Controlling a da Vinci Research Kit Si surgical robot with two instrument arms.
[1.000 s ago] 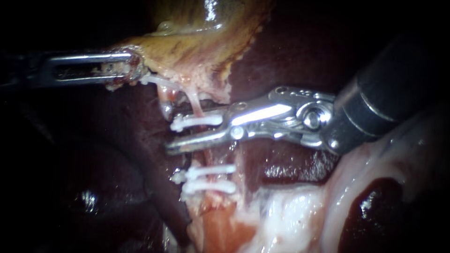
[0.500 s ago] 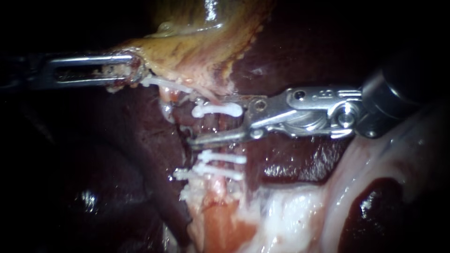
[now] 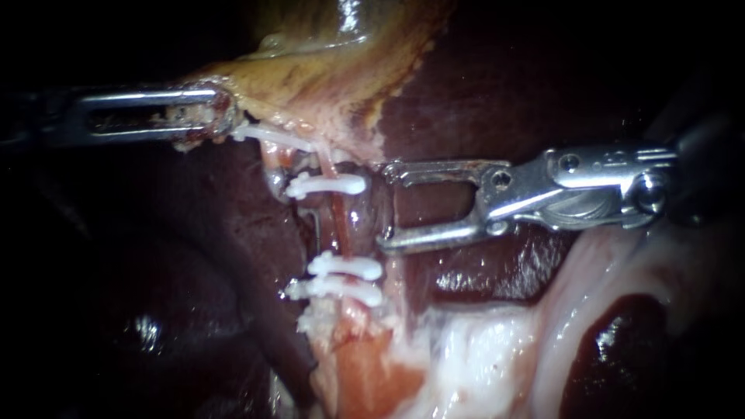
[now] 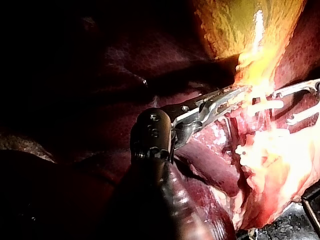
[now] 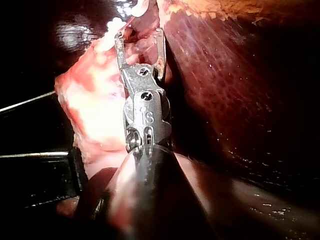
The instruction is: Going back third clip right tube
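A thin pink tube [image 3: 340, 225] runs down from the yellowish gallbladder [image 3: 326, 77]. It carries one white clip [image 3: 326, 185] high up and two white clips [image 3: 345, 266] close together lower down. My right instrument [image 3: 388, 208] stands just right of the tube, jaws open and empty, clear of the clips. In the right wrist view its open jaws [image 5: 140, 35] point at the pale tissue by the clips. My left instrument [image 3: 213, 116] is shut on the gallbladder's edge and holds it out to the left; the left wrist view shows the same hold [image 4: 235, 95].
Dark red liver [image 3: 504, 93] lies behind and around the tube. Pale white and pink tissue [image 3: 481, 349] spreads below the lower clips. In the left wrist view my right instrument's jaws [image 4: 300, 102] show beyond the clips.
My right instrument has drawn back to the right, off the tube, its jaws now empty. The upper clip stays on the tube. The left instrument has not moved.
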